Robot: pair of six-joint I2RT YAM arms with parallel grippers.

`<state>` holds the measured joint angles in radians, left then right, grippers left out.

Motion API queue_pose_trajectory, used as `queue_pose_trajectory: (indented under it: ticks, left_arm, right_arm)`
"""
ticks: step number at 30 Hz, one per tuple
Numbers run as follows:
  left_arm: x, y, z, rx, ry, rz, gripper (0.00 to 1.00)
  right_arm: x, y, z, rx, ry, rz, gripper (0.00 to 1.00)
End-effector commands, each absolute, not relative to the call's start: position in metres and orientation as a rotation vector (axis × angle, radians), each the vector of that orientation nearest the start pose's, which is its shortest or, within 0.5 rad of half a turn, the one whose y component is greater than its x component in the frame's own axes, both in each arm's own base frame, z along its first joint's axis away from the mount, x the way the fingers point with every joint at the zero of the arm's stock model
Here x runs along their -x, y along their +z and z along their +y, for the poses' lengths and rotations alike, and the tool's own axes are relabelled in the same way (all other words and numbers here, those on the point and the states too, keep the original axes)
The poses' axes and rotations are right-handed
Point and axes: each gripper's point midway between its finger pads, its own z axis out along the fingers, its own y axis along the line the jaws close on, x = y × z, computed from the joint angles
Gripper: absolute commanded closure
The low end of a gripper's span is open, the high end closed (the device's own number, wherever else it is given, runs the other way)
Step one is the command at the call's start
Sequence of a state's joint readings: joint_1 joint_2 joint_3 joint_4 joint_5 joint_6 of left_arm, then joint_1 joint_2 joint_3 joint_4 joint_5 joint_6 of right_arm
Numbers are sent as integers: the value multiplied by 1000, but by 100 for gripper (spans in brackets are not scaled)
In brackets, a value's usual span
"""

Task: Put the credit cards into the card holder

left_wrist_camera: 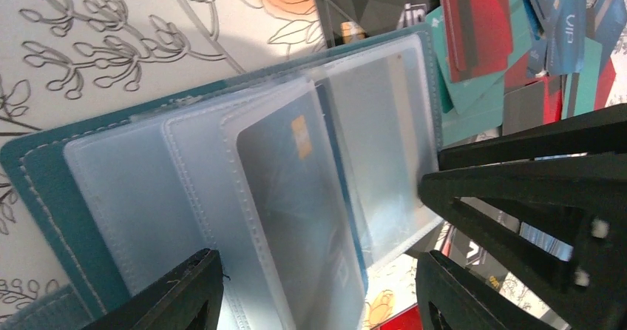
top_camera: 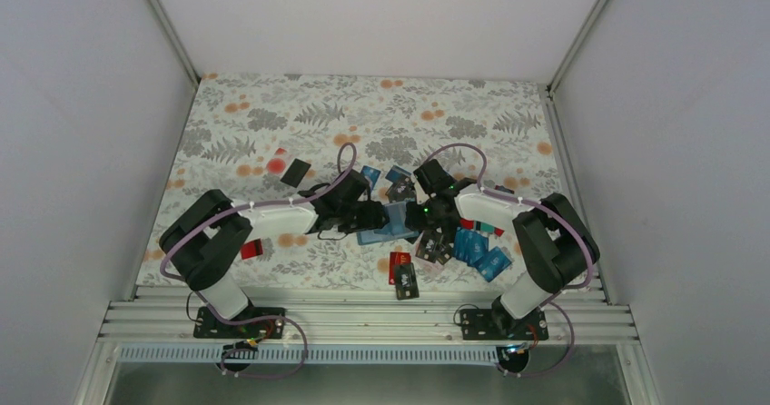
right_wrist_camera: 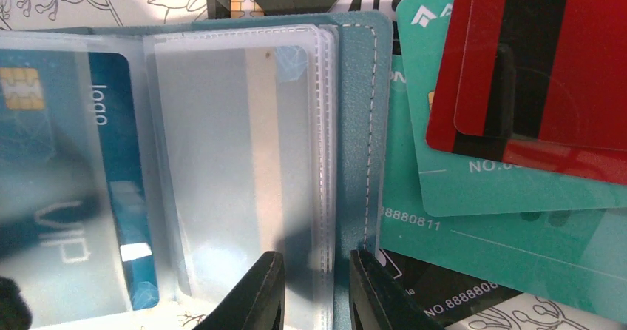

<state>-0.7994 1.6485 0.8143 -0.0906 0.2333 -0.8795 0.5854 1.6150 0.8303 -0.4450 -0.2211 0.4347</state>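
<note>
The teal card holder (top_camera: 389,225) lies open between the two arms, its clear sleeves fanned out. One sleeve holds a blue card with a gold chip (left_wrist_camera: 296,189), which reads "VIP" in the right wrist view (right_wrist_camera: 111,167). My left gripper (left_wrist_camera: 318,300) is partly open, its fingers either side of the raised sleeves. My right gripper (right_wrist_camera: 314,293) has its jaws a narrow gap apart, tips at the sleeve edges and the holder's stitched right border (right_wrist_camera: 362,123). Loose red (right_wrist_camera: 532,64) and teal (right_wrist_camera: 473,189) cards lie just right of the holder.
More cards lie around: a black one (top_camera: 295,172) at the back left, a red one (top_camera: 251,249) by the left arm, a red and black pair (top_camera: 406,273) near the front edge and several blue ones (top_camera: 481,251) under the right arm. White walls enclose the floral tablecloth (top_camera: 272,123).
</note>
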Motion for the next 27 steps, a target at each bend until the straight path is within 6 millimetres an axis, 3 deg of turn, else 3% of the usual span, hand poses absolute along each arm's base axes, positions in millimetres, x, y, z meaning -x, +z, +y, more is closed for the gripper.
queue_pose_trajectory:
  ticks: [1,8,20,27]
  left_arm:
    - [-252,58,-317,-14,-850,2733,35]
    - [-253,62,-320,-31,-775,2749,35]
    - [-261,64,-349,-99,-796,2737,36]
    - [-269,65,-373,-160,-818,2727,37]
  right_arm:
    - [-243,-2,204,288,472,2942,76]
    - [-245,2,203,286,469,2936,76]
    - [-247,12,196,207,434,2925,75]
    - [-257,46,172,32,358,2845,66]
